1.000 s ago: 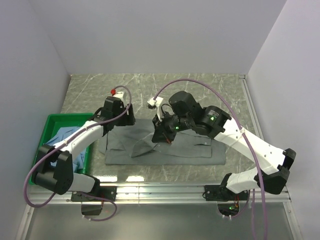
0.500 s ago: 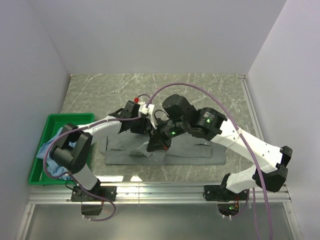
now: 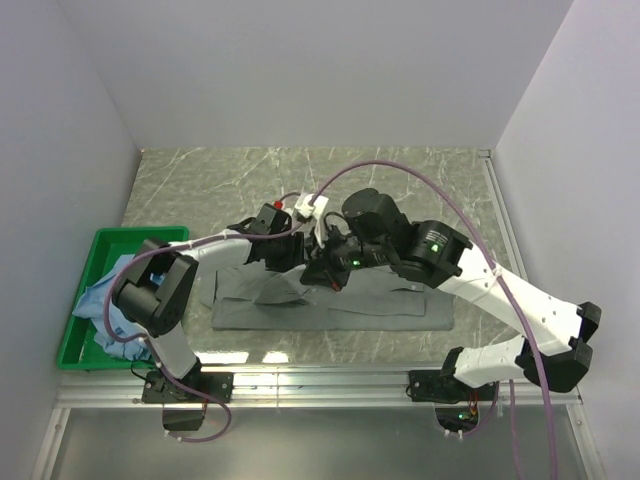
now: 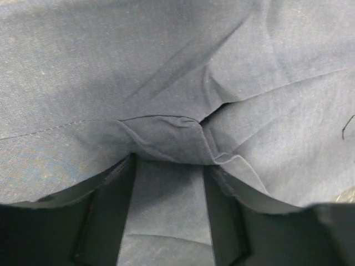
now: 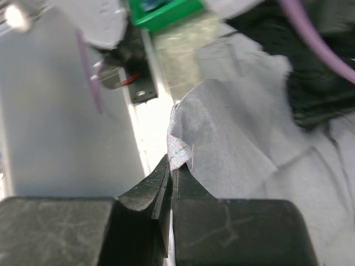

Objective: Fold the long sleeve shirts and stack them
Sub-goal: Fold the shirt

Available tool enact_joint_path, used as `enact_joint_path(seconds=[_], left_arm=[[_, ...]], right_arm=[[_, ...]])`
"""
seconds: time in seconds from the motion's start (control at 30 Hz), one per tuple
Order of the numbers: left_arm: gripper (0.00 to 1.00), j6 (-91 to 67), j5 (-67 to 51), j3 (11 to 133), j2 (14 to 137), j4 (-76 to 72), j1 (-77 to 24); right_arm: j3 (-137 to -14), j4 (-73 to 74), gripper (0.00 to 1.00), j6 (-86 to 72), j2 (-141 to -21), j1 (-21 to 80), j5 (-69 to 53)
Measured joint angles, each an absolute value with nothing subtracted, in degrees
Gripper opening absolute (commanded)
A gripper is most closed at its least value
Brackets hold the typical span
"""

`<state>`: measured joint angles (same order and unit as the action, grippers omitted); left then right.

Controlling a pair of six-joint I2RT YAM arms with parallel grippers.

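The grey-green shirt (image 3: 380, 300) lies spread across the middle of the table. My right gripper (image 3: 328, 275) is shut on a raised edge of it; in the right wrist view the shut tips (image 5: 173, 169) pinch a small fold of the cloth (image 5: 233, 122). My left gripper (image 3: 287, 257) presses down on the shirt's upper left part, right beside the right gripper. In the left wrist view it (image 4: 169, 166) stands open, with cloth (image 4: 166, 83) lying between and over the fingers (image 4: 111, 210). The light blue shirt (image 3: 105, 300) lies crumpled in the bin.
The green plastic bin (image 3: 140, 236) stands at the table's left edge and shows in the right wrist view (image 5: 163, 11). White walls close off the left, back and right. A metal rail (image 3: 320, 385) runs along the near edge. Both arms crowd together over the shirt.
My left gripper has swung right from the shirt's left end to its middle, beside the right gripper. My right gripper has shifted slightly with the pinched cloth.
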<state>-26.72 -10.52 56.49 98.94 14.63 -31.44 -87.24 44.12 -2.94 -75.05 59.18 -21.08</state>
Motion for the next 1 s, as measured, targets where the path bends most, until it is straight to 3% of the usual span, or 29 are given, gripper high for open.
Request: enact_joint_path(seconds=[0.13, 0.3, 0.53, 1.0], left_arm=[[0.78, -26.5, -10.1, 56.5, 97.3, 15.1, -31.5], [0.87, -26.8, -9.7, 56.3, 90.8, 15.6, -27.3], [0.86, -26.2, -8.7, 56.3, 86.0, 16.0, -18.5], [0.8, -25.1, -7.1, 54.2, 92.2, 20.7, -18.5]], right_arm=[[-83.5, 42.7, 0.0, -5.0, -71.6, 55.2, -16.6], [-75.7, 40.2, 0.0, -8.3, -66.9, 47.4, -14.1], [-65.6, 36.5, 0.0, -13.6, -64.1, 38.0, -11.6], [-60.7, 34.7, 0.0, -22.5, -64.1, 23.4, -4.4]])
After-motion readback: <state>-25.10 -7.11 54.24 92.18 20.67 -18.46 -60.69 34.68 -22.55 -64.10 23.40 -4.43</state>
